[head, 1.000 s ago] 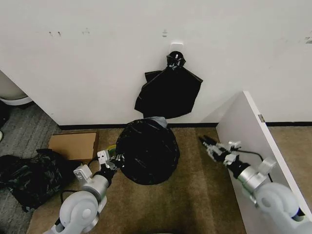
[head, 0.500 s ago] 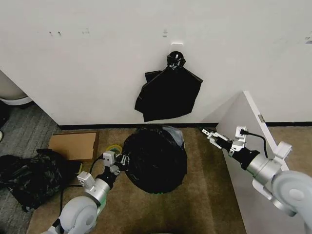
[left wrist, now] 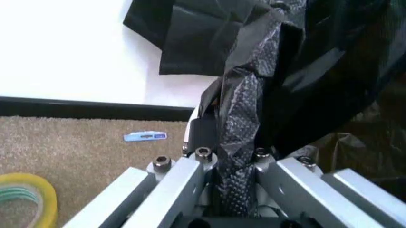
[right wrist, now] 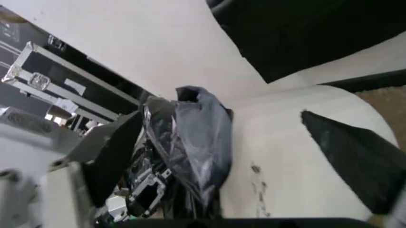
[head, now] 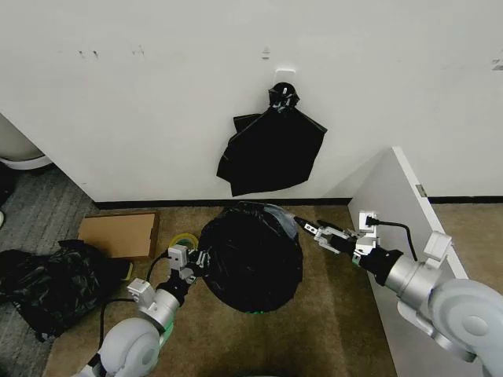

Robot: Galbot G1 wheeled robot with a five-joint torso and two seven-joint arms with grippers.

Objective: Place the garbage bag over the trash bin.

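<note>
The glossy black garbage bag (head: 251, 255) is draped over the trash bin, covering it in the head view. My left gripper (head: 196, 259) is at the bag's left edge, shut on a twisted strip of film (left wrist: 238, 137). My right gripper (head: 305, 228) is at the bag's upper right edge and stands open. In the right wrist view its fingers (right wrist: 117, 156) are spread wide. Between them are a bulge of the bag (right wrist: 199, 142) and the bin's cream-white wall (right wrist: 292, 142).
A bunch of black bags (head: 271, 149) hangs from a wall hook above. A cardboard box (head: 118, 234), a yellow tape roll (head: 182, 239) and a lumpy black heap (head: 47, 287) lie at left. A white partition panel (head: 401, 212) stands at right. A small blue item (left wrist: 144, 137) lies by the baseboard.
My right gripper has swung left from beside the partition to the bag's right edge. The bag has spread a little to the right, and my left gripper has followed it.
</note>
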